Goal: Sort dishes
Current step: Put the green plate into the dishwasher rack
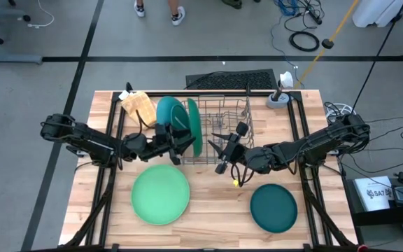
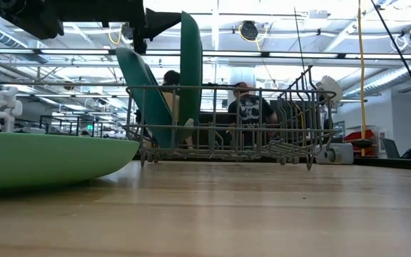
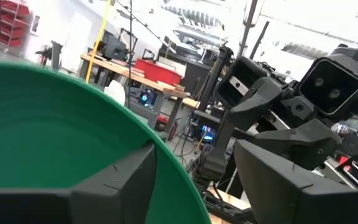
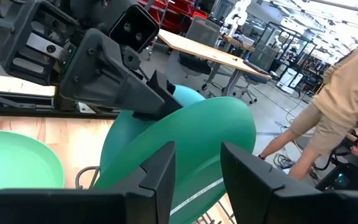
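A dark green plate (image 1: 195, 126) stands upright on its edge in the grey wire rack (image 1: 229, 129). A teal plate (image 1: 168, 114) leans in the rack just left of it. A light green plate (image 1: 161, 194) and a dark teal plate (image 1: 273, 208) lie flat on the table. My left gripper (image 3: 197, 186) is open at the dark green plate's upper rim (image 3: 166, 155), both fingers on its left side. My right gripper (image 4: 197, 180) is open and empty on the plate's right side, over the rack, pointing at the plate (image 4: 191, 143). My left gripper comes level from the table's left and points at the dark green plate's left face near its upper rim (image 3: 173, 168). One finger (image 3: 123, 180) lies before the plate's hollow face and the other (image 3: 278, 180) is at or above its rim. I cannot tell whether the first finger touches the plate.
A tan waffle-textured lump (image 1: 137, 103) lies at the table's far left beside the rack. A yellow bit (image 1: 235, 183) hangs on my right gripper's cable. People stand beyond the table's far edge (image 2: 248, 107).
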`<action>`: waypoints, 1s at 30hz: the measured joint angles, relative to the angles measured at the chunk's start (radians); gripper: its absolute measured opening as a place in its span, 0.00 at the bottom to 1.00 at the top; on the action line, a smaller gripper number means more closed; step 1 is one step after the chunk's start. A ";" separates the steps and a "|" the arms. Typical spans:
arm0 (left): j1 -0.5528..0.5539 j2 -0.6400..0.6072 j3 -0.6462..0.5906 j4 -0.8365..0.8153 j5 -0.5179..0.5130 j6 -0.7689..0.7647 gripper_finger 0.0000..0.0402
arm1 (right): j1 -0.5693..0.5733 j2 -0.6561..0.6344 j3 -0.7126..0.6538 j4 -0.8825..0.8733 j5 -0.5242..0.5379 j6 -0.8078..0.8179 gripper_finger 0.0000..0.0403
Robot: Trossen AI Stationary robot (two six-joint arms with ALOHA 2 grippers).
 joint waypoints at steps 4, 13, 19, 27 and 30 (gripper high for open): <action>-0.001 -0.028 0.000 0.003 -0.002 0.012 0.59 | 0.000 0.000 0.000 0.000 0.000 0.000 0.29; -0.005 -0.122 0.001 -0.114 -0.002 0.077 0.59 | -0.004 0.000 0.000 0.000 -0.026 0.001 0.29; 0.014 -0.131 0.000 -0.271 0.035 -0.028 0.59 | -0.012 0.000 0.000 -0.002 -0.026 0.017 0.29; 0.018 -0.135 0.013 -0.260 0.128 -0.016 0.59 | -0.012 0.000 0.000 -0.002 -0.029 0.019 0.29; 0.018 -0.135 0.026 -0.276 0.172 -0.025 0.59 | -0.012 0.000 0.000 -0.002 -0.039 0.024 0.29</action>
